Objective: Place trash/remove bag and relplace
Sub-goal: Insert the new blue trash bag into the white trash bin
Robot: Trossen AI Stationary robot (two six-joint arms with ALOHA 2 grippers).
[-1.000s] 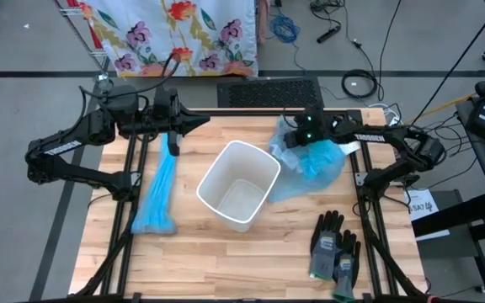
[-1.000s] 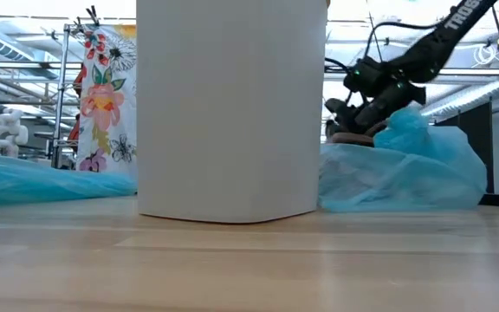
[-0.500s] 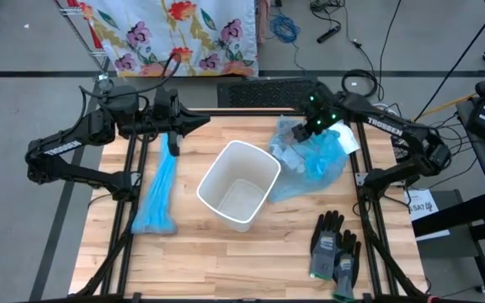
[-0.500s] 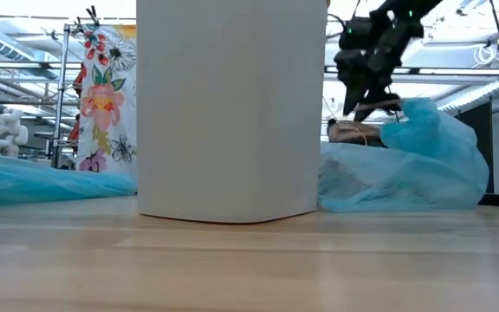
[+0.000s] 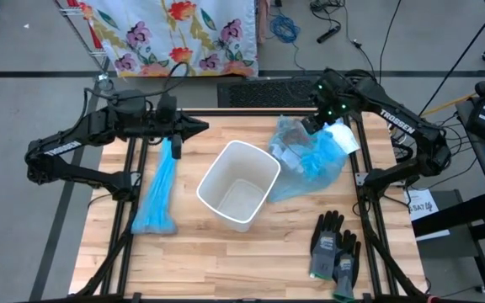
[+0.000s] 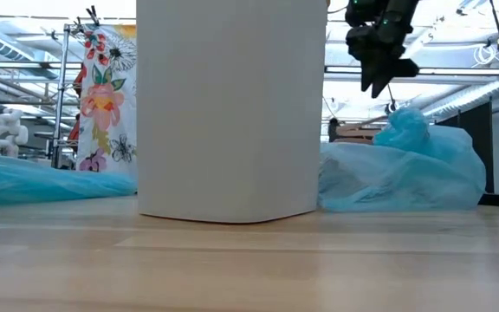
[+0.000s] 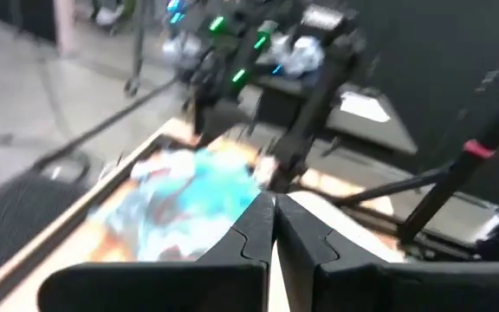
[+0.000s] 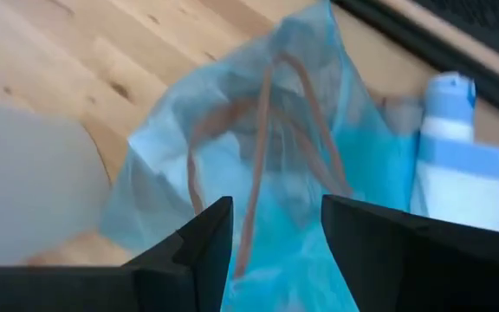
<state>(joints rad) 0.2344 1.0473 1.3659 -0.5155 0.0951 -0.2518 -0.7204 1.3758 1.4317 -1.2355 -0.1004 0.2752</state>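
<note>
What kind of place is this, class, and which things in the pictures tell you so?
Probably a robotics lab or workshop. Two robot arms are mounted at a wooden table, loose cables lie on the bare floor, and metal racks stand under an open industrial ceiling behind the white bin.

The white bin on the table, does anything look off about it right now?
Yes. The white bin stands bare, with no liner. One blue bag lies flat beside it, below the left gripper; a filled blue bag slumps on the other side.
</note>
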